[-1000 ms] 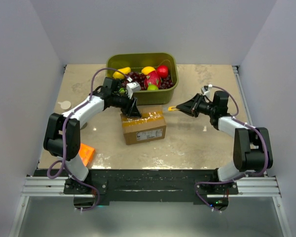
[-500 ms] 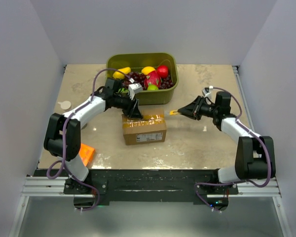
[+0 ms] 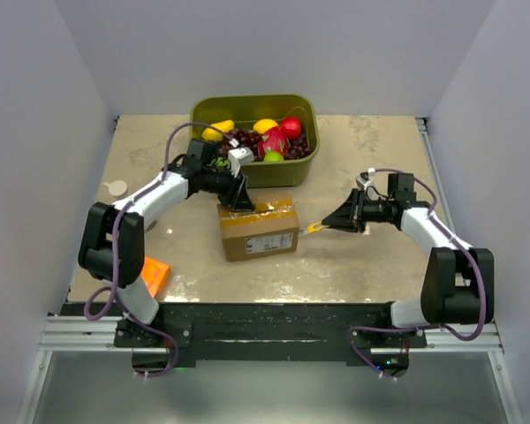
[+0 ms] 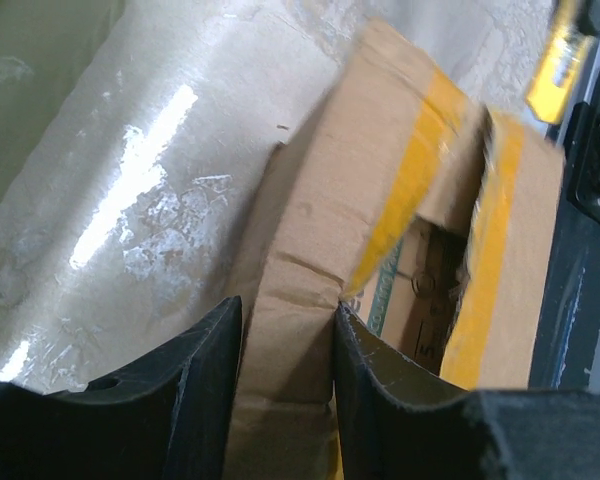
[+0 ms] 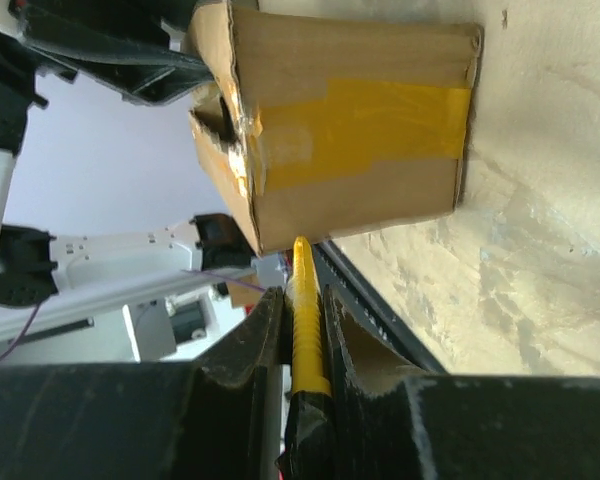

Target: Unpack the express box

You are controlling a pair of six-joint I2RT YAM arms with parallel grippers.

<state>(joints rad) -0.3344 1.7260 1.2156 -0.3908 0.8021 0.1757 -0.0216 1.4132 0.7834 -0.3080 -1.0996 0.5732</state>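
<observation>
The express box (image 3: 258, 231), brown cardboard with tan tape on top and a white label on its near side, lies mid-table. My left gripper (image 3: 239, 201) is at its far left corner, shut on a raised top flap (image 4: 290, 300); the taped seam (image 4: 420, 190) gapes and shows a dark inside. My right gripper (image 3: 334, 222) is just right of the box, shut on a yellow cutter (image 3: 314, 229). In the right wrist view the cutter (image 5: 304, 300) points at the lower corner of the box's taped end (image 5: 350, 130), its tip very close to the cardboard.
A green bin (image 3: 309, 106) full of fruit stands right behind the box. A flat orange box (image 3: 154, 275) lies at the near left by the left arm's base. A small white disc (image 3: 116, 187) sits at the left edge.
The right gripper with the cutter has swung toward the near side and down, from level with the box's far right corner to its right end. The left gripper holds still.
</observation>
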